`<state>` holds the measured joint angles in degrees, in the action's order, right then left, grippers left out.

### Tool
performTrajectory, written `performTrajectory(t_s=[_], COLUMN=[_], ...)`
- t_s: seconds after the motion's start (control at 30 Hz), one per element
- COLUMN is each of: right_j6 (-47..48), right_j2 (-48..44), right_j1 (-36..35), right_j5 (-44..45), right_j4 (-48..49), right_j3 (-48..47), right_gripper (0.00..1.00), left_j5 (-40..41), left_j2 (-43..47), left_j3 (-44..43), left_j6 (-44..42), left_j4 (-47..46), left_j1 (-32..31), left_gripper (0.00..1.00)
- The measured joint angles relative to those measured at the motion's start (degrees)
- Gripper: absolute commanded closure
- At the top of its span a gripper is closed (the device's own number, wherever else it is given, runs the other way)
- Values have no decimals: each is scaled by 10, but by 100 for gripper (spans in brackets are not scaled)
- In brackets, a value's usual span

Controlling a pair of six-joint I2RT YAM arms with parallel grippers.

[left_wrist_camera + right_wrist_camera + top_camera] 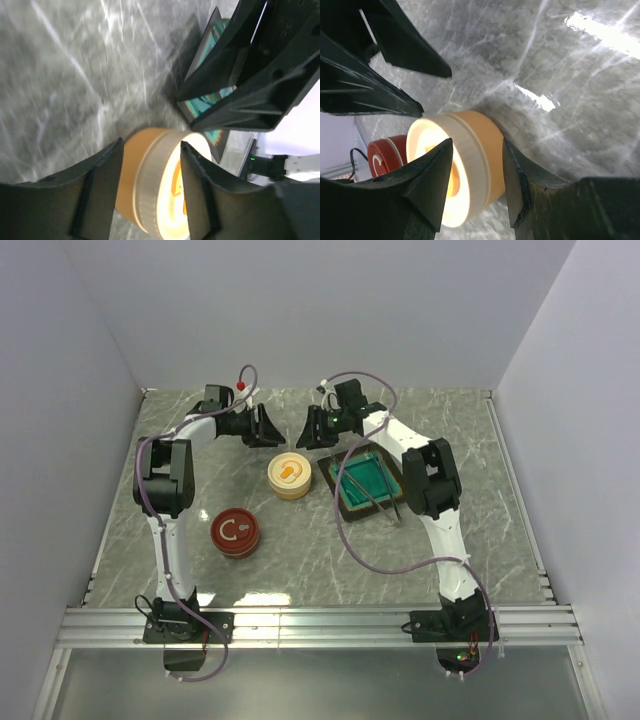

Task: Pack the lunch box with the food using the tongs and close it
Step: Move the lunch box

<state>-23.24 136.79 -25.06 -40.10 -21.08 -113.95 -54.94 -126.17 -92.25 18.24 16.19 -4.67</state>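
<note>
Over the back middle of the table my left gripper (264, 428) and right gripper (310, 429) face each other, both open and empty. Just in front of them and below stands a cream round lunch box (290, 476) with a pale lid bearing an orange mark. It shows between my left fingers (200, 190), which stand apart from it, and likewise past the tips of my right gripper (477, 145). The slim dark tongs (382, 500) lie across the square teal tray (345, 502) to the right. No food shows.
A red round box (235, 532) with a white mark stands left of centre, nearer the arm bases, also visible as the red box (385, 156) in the right wrist view. White walls enclose the marble table on three sides.
</note>
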Motion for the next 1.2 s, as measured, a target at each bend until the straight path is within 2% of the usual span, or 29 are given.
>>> performTrajectory(t_s=[0.13, 0.47, 0.67, 0.93, 1.2], right_j6=[19, 54, 66, 83, 97], right_j2=[-24, -202, -300, -344, -372], right_j1=[10, 93, 98, 97, 100], right_j5=[6, 6, -2, -3, -3], right_j4=[-20, -44, -49, -61, -76], right_j3=[4, 79, 162, 198, 216], right_gripper=[47, 43, 42, 41, 41], left_j5=[11, -4, -37, -75, -99], left_j2=[-2, -67, -96, -106, -107], left_j3=[-28, -73, -87, -84, -76], left_j6=[-20, -15, -5, 2, -53], left_j4=[12, 17, 19, 30, 91], left_j1=[-9, -30, -38, -48, -48], left_gripper=[40, 48, 51, 53, 55])
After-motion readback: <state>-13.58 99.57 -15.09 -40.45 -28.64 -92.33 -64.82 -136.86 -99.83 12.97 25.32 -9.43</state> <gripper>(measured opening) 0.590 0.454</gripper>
